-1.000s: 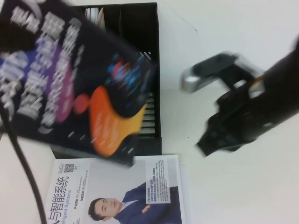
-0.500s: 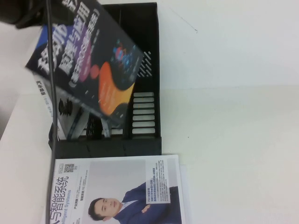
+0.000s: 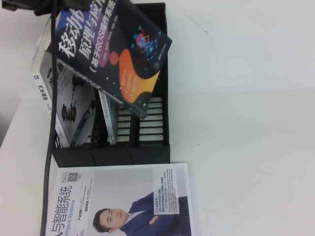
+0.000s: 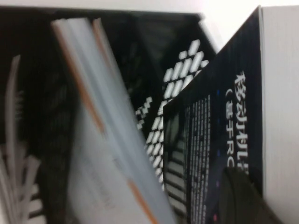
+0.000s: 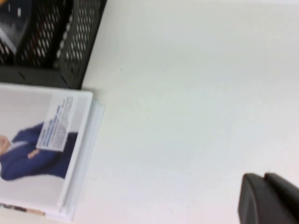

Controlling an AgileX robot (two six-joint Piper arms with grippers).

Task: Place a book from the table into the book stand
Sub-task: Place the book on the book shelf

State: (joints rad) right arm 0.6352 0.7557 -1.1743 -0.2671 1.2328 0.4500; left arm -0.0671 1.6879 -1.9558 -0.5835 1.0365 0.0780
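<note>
1. The left gripper (image 4: pixel 243 196) is clamped on the book (image 3: pixel 113 54), which hangs tilted beyond its jaws over the stand (image 3: pixel 152 147).
2. Grey book (image 3: pixel 61 103) leans in a slot beside it.
3. The right gripper (image 5: pixel 268 200) hovers over the table (image 3: pixel 246 147); its jaws are shut.
4. Pale book (image 3: pixel 123 201) lies before the stand.

Bright, even light is flooding the scene.
The white table (image 3: pixel 246 147) is washing out; the left wrist view is blurring.

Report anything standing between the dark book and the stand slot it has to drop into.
The book, held from the left gripper's side, hangs tilted over the book stand. A grey book and a thinner one lean in the left slots; the right slot looks unobstructed. The right gripper is away.
</note>
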